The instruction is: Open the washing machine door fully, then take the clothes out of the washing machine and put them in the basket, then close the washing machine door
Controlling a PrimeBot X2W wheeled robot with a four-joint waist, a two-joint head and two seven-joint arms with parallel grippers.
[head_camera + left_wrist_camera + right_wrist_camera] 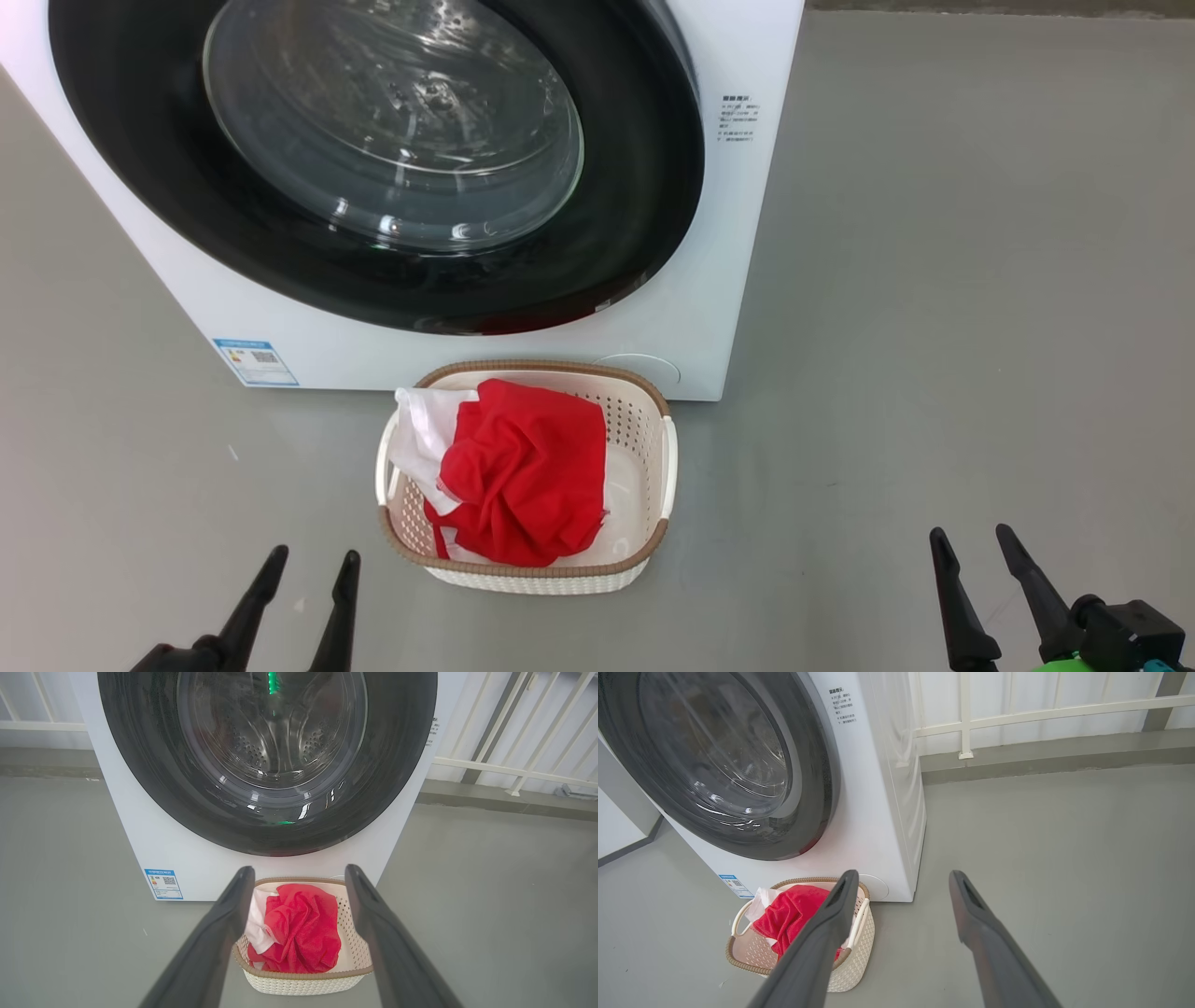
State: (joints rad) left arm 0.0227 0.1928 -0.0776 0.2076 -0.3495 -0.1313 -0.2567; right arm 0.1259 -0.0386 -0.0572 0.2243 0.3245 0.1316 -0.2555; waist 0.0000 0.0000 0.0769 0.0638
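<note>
Flanking the bottom of the head view, the left gripper (316,555) and the right gripper (971,534) hang above the grey floor (934,373). Each has its two dark fingers spread wide with nothing between them, and the wrist views confirm the empty gap in both.

Between the two, a little farther off, the basket (639,429) stands upright on the floor. Its far rim is just beside the foot of the washing machine (747,233); whether they touch cannot be told. The clothes (523,467) lie crumpled inside the basket, red uppermost, with a white part toward the basket's left handle.

Beyond, the washing machine door (644,187) sits flat against the white front, and its black rim shows no gap in the right wrist view. Through the glass window (392,121), the left wrist view shows bare perforated drum and no red fabric. A blue label (254,362) marks the machine's lower left corner.

Judged step: closing the door, the last of the three, appears done or at its very end, with the unloading complete.

Judged next move: little beyond checking that the door is latched, which the views cannot settle. Should it merely rest shut, a firm push on the black rim with one gripper would be called for, approached clear of the basket.
</note>
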